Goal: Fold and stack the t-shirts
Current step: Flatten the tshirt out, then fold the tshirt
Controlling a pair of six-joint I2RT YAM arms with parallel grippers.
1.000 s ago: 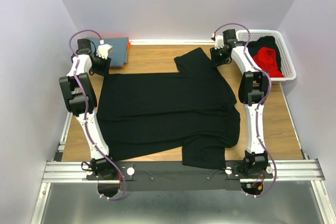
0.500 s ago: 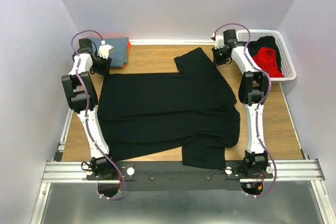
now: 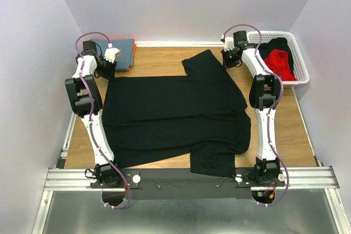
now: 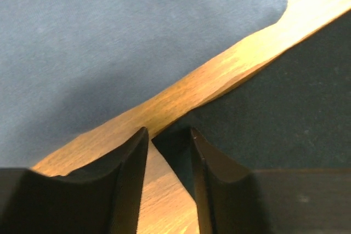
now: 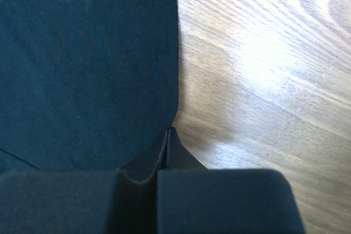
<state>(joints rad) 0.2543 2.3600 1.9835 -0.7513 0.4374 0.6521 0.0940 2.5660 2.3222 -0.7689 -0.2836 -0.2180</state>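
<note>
My left jaws stand partly open, straddling the far-left corner of the black t-shirt [image 3: 175, 113] without clamping it. My right jaws are fully closed, tips against the black t-shirt's far-right edge; I cannot tell whether cloth is pinched. The black t-shirt lies spread on the desk [image 3: 159, 58]. The slate-blue t-shirt [image 4: 109, 42] lies just beyond its far-left corner.

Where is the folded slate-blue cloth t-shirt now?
In the top view, the slate-blue t-shirt lies at the far-left corner of the wooden table, beyond the left gripper.
</note>
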